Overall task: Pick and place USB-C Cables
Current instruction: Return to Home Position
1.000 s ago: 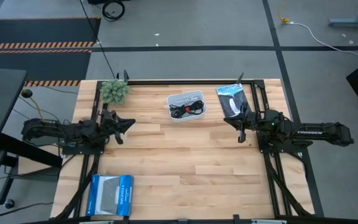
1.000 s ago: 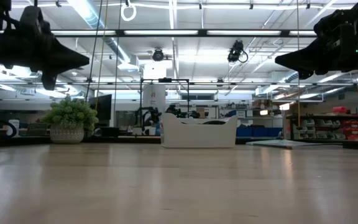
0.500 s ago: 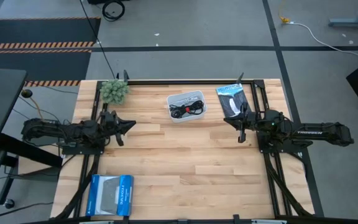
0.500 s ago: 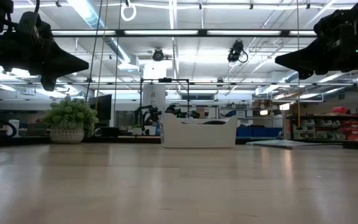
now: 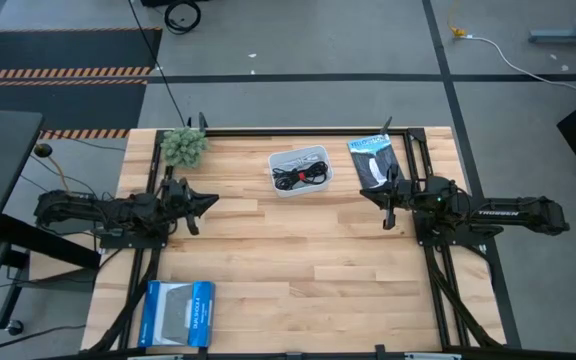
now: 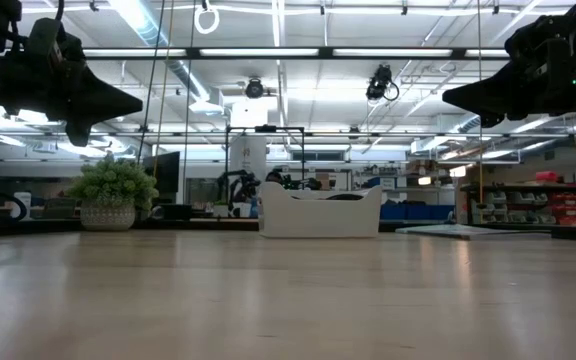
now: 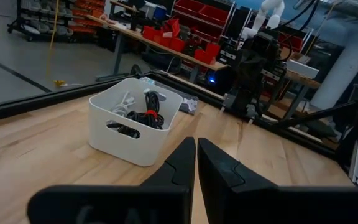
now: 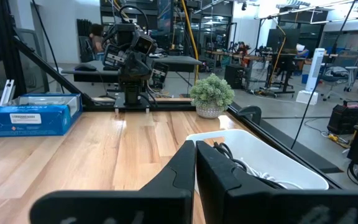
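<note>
The USB-C cables (image 5: 300, 172) lie bundled inside a white bin (image 5: 320, 180) at the table's far middle: white ones and black ones, one with a red band (image 7: 146, 114). The bin (image 7: 114, 112) stands on the wood. My left gripper (image 5: 211, 200) hovers above the table's left side, shut, pointing toward the bin. My right gripper (image 5: 386, 218) hovers at the right side, shut and empty, with the bin (image 8: 291, 167) ahead of it. Both hang well above the wood in the low view.
A small potted plant (image 5: 184, 146) stands at the far left corner. A dark magazine with a blue top lies far right, beside the right gripper. A blue rectangular box (image 5: 177, 313) sits at the near left. Bare wood (image 5: 308, 260) spreads across the middle.
</note>
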Controlling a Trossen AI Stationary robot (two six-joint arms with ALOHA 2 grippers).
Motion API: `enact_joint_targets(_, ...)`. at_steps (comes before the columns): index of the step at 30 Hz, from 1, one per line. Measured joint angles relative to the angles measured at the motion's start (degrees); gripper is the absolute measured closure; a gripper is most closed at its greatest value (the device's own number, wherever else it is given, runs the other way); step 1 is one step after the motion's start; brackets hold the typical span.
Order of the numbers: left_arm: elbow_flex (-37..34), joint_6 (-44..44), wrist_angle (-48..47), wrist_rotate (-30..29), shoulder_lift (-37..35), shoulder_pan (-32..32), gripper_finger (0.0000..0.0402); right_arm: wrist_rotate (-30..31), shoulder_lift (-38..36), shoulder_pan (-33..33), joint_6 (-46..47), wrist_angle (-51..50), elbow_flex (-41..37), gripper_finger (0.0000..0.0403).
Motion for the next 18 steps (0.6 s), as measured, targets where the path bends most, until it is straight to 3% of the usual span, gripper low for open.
enact_joint_targets(18,-0.07,0.02,3.88,0.13,0.0,0.0,0.0377,0.01,-0.01,0.01,0.0,0.0,0.01,0.0383)
